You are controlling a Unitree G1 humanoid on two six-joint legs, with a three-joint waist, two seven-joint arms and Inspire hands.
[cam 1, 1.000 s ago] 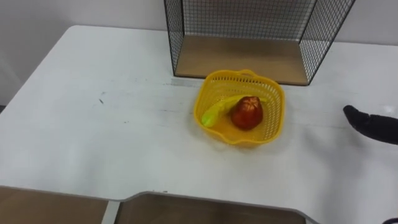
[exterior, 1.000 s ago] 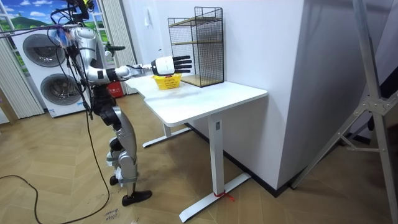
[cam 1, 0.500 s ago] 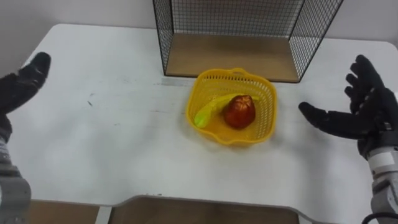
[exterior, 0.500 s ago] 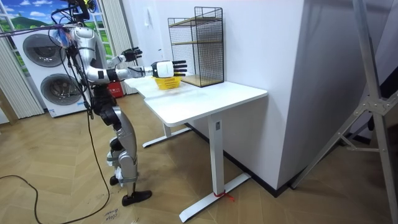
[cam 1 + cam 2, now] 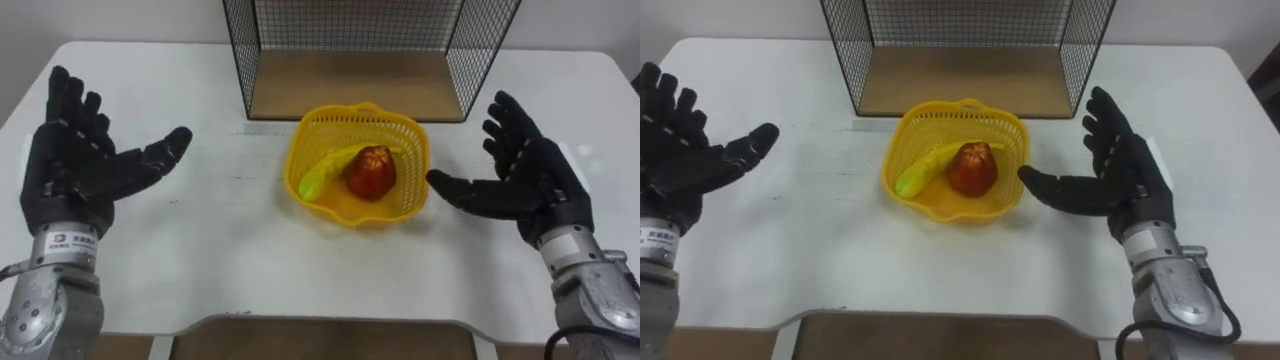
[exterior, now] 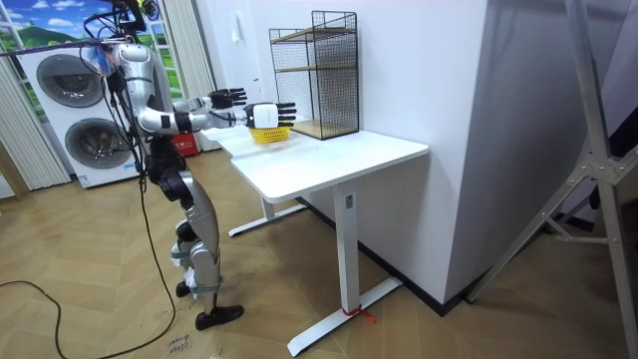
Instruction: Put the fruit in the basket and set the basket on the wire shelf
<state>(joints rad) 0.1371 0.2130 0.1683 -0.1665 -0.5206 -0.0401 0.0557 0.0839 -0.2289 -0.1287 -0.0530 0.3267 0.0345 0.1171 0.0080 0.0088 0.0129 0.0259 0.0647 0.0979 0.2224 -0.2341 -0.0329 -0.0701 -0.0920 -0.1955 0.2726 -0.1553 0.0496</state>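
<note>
A yellow plastic basket [image 5: 405, 145] [image 5: 910, 195] [image 6: 267, 130] sits on the white table in front of the wire shelf [image 5: 360, 90] [image 5: 965, 85] [image 6: 319, 75]. Inside it lie a red fruit [image 5: 370, 172] [image 5: 971, 167] and a yellow-green banana [image 5: 318, 178] [image 5: 920, 172]. My left hand [image 5: 75, 165] [image 5: 675, 165] hovers open well to the left of the basket, palm turned inward. My right hand [image 5: 525, 180] [image 5: 1120, 180] hovers open just right of the basket, its thumb close to the rim but apart from it. Both hands hold nothing.
The white table [image 5: 200, 250] [image 6: 319, 160] has bare surface on both sides of the basket. The shelf's wooden bottom board [image 5: 355, 95] lies right behind the basket. In the room view I stand at the table's long side, with washing machines [image 6: 70, 110] behind.
Both hands have come in from the sides toward the basket, palms facing it. The view has shifted, so basket and shelf sit a little more to the left.
</note>
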